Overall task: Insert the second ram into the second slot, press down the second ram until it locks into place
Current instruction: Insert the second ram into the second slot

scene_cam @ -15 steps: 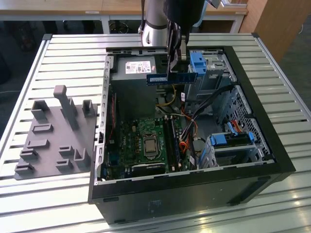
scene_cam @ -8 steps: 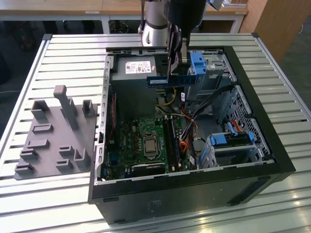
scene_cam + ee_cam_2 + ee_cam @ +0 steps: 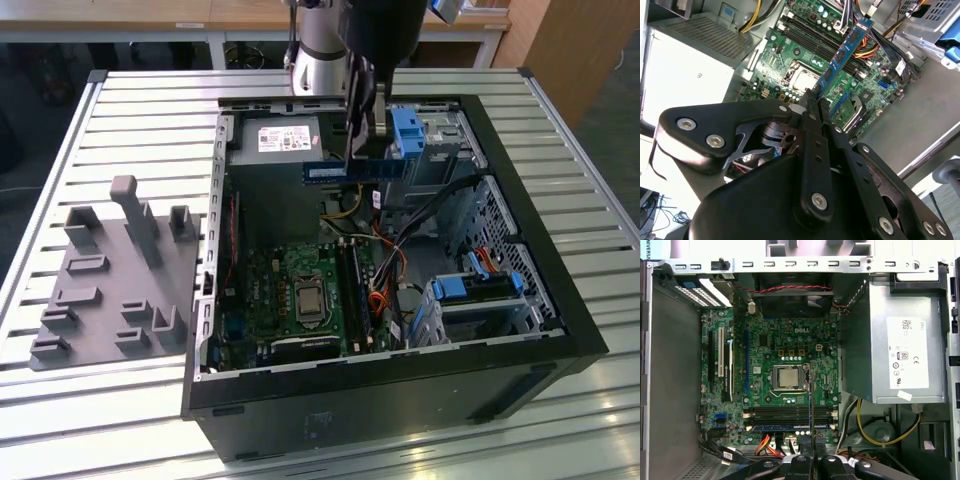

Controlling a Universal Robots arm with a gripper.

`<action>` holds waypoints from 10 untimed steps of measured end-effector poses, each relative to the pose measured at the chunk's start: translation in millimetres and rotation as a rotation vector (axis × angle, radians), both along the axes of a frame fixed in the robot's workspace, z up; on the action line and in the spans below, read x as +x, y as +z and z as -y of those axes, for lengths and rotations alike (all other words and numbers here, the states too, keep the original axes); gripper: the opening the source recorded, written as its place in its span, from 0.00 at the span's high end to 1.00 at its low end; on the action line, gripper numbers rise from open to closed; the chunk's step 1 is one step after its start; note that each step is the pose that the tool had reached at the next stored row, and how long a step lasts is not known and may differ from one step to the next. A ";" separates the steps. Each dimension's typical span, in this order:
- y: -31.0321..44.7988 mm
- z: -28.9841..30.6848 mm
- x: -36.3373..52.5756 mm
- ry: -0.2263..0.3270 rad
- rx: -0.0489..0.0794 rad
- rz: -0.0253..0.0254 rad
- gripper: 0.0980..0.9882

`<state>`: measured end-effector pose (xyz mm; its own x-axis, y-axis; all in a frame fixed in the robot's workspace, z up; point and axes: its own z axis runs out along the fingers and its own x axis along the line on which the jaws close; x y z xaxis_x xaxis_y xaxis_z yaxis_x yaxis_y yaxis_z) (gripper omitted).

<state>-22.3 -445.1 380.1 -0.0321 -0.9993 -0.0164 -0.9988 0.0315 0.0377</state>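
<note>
Gripper (image 3: 362,150) is clamped around the middle of the second ram (image 3: 330,172), held high over the open case (image 3: 350,410) and crosswise to the memory slots (image 3: 790,413); I reckon it needs squaring to its slot, notch matched, then an even push.

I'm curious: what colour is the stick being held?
The thin circuit-board stick is dark blue; second wrist view shows it best.
</note>
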 end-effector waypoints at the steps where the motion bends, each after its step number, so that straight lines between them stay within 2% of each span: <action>1: 0.0 0.7 0.0 0.000 0.000 -0.0001 0.96; 10: -0.1 6.1 0.0 -0.003 0.000 0.0000 0.96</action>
